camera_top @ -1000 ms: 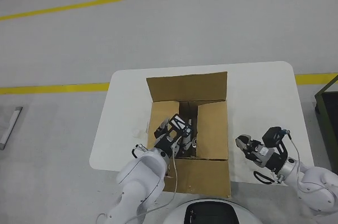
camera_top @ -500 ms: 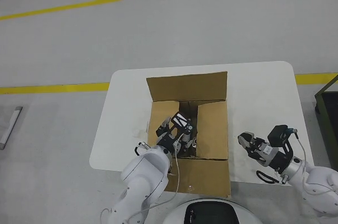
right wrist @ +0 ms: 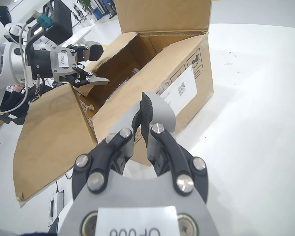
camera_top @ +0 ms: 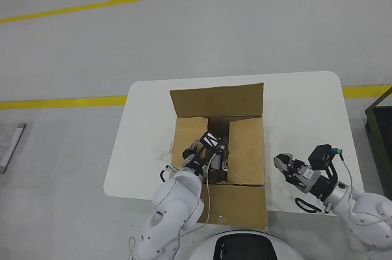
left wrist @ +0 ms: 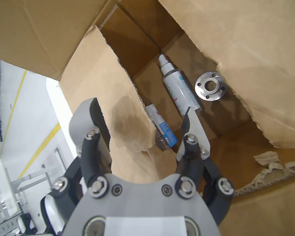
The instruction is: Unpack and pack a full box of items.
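Top: holding left claw (camera_top: 216, 159) over open box (camera_top: 216, 101) on desk (camera_top: 306, 104), right claw (camera_top: 280, 162) just beside box.
Left wrist: closing claw, straddling torn flap (left wrist: 108, 79); viewing spray bottle (left wrist: 179, 87), metal flange (left wrist: 210, 86) on box floor.
Right wrist: pressing right claw together, gripping nothing.

the white desk (camera_top: 300, 110) with rounded corners fills the middle of the top view. an open cardboard box (camera_top: 218, 101) stands directly on it, left of the desk's centre, with its flaps spread. the flap at the lower side of the frame reaches past the desk's lower edge. in the right wrist view, a few small dark specks (right wrist: 232, 53) dot the desk near the box, at the upper right.
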### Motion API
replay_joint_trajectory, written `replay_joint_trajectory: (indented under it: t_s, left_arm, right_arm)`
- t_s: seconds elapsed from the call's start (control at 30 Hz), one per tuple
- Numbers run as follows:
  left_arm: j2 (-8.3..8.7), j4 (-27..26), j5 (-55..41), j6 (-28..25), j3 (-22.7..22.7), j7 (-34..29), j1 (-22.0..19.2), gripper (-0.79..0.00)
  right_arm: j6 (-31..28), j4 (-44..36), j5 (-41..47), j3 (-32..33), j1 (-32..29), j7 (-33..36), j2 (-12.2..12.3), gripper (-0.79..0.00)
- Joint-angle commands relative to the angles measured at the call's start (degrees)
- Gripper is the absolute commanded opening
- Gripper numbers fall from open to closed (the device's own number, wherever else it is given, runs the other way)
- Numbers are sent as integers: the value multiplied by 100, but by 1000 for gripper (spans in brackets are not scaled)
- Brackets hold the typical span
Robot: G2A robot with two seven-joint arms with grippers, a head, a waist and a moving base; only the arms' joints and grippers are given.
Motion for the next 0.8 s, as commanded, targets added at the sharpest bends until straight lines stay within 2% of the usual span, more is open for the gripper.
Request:
replay_joint_trajectory:
  t_s: [0.0,0.33,0.73,0.77]
  left_arm:
    - [-2,7,150,8,2,-47,-14,-785]
    - [-29,-302,44,247,-220,19,137,-785]
    - [-139,-1040,-2214,1032,-760,368,249,-785]
    - [-147,-1071,-2395,1095,-797,367,244,-603]
  right_arm:
    - [1,1,-2,15,-15,-23,-2,-785]
    - [-10,18,-12,60,4,-11,-10,-785]
    - [-73,-58,109,477,-60,-32,9,-785]
    - [-86,-87,135,513,-71,-32,10,-785]
